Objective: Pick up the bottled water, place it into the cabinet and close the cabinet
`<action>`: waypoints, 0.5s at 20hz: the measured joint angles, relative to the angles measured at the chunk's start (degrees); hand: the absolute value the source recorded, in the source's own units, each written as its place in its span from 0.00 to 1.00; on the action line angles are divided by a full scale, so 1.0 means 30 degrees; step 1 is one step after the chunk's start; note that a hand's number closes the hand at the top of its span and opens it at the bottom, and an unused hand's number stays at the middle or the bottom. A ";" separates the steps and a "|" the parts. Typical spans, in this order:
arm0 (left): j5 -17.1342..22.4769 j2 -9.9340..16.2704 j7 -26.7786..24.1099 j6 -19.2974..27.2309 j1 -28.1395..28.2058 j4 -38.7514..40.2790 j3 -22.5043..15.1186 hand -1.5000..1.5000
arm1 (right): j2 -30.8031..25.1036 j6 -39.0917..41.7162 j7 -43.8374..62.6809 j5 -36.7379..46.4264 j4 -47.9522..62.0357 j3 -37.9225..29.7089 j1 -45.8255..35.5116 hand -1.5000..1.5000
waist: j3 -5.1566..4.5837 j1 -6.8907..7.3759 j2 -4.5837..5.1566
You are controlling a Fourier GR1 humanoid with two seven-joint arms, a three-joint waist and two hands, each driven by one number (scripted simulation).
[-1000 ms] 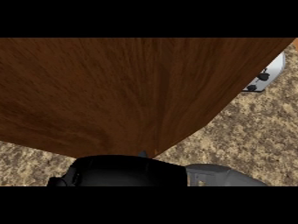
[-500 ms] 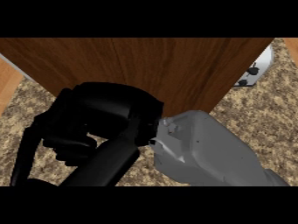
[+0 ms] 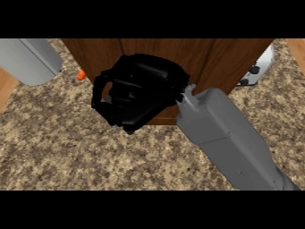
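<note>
The right hand (image 3: 138, 91) sits right in front of the wooden cabinet (image 3: 181, 56), which stands on the speckled granite counter (image 3: 62, 152) by its far edge. Its black fingers look curled in, but whether they're wrapped round anything can't be made out. The bottled water isn't visible anywhere. A grey rounded object stands at the far left corner, with a small orange thing (image 3: 81, 75) beside it. A white appliance (image 3: 260, 67) peeks out right of the cabinet.

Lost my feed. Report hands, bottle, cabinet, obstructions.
Right hand in front of the wooden cabinet, fingers curled, contents unseen. Left arm and hand out of view. Bottled water not visible. Nothing seen blocking on the counter.
</note>
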 measured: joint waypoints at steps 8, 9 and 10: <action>-0.0583 -0.1240 0.0962 -0.0779 -0.0417 0.0024 0.0464 0.00 | -0.0131 0.2517 -0.2640 0.2291 0.2484 -0.0862 -0.0490 1.00 | -0.0041 -0.0017 -0.0142; -0.0521 -0.1253 0.1148 -0.0860 -0.0512 0.0040 0.0585 0.00 | -0.0090 0.2637 -0.2861 0.2578 0.2610 -0.0864 -0.0562 1.00 | -0.0048 -0.0036 -0.0150; -0.0620 -0.1374 0.1216 -0.1058 -0.0587 0.0268 0.0664 0.00 | -0.0057 0.2701 -0.3033 0.2847 0.2710 -0.0867 -0.0623 1.00 | -0.0050 -0.0047 -0.0160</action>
